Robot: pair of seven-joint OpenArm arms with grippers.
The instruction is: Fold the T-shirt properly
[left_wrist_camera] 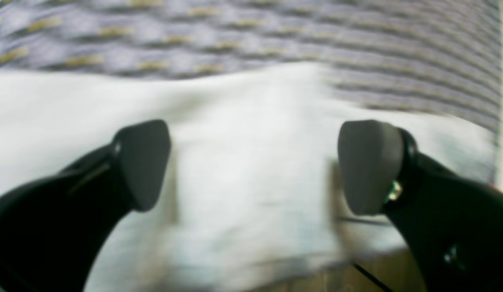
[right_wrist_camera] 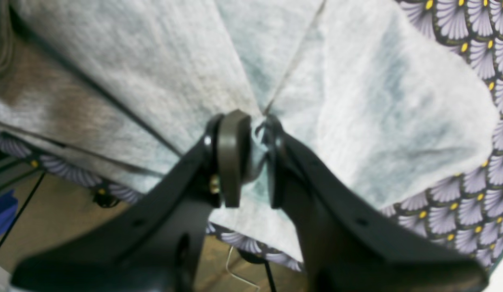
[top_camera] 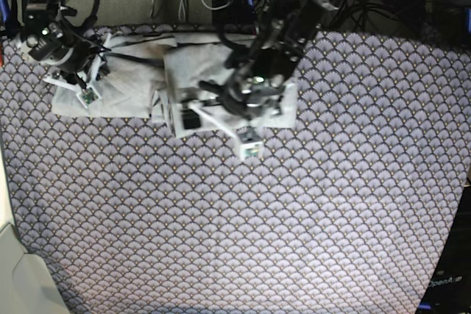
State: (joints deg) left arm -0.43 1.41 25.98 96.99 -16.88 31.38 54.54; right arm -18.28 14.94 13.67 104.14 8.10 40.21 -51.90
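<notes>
Two dark pads of the left pincer (left_wrist_camera: 253,166) stand wide apart in the left wrist view, one at each side of the picture, with nothing between them. Below and beyond them lies the T-shirt (left_wrist_camera: 243,134), pale grey and blurred, filling the middle of the view. Past its far edge runs the purple-grey patterned tablecloth (left_wrist_camera: 397,48), smeared into stripes by the blur. At the bottom edge a strip of brown floor shows. In the right wrist view, the right pincer (right_wrist_camera: 251,158) is closed tight on a bunched fold of the T-shirt (right_wrist_camera: 369,105), with creases fanning out from the pinched spot. The grey cloth spreads upward and to both sides from the grip. The tablecloth (right_wrist_camera: 470,202) with its scalloped fans and yellow dots shows along the right side and in a thin band under the shirt's lower edge. Brown floor appears at lower left, crossed by thin cables. From the base view, looking down, the tabletop is covered by the tablecloth (top_camera: 243,226) almost edge to edge. The T-shirt (top_camera: 132,82) lies near the far edge, left of centre, partly folded into a rumpled, layered shape. The right pincer (top_camera: 81,71) sits at the shirt's left end, at upper left. The left pincer (top_camera: 221,104) hovers over the shirt's right part, its black arm reaching in from the top centre. The near half of the tablecloth stretches toward the viewer.
</notes>
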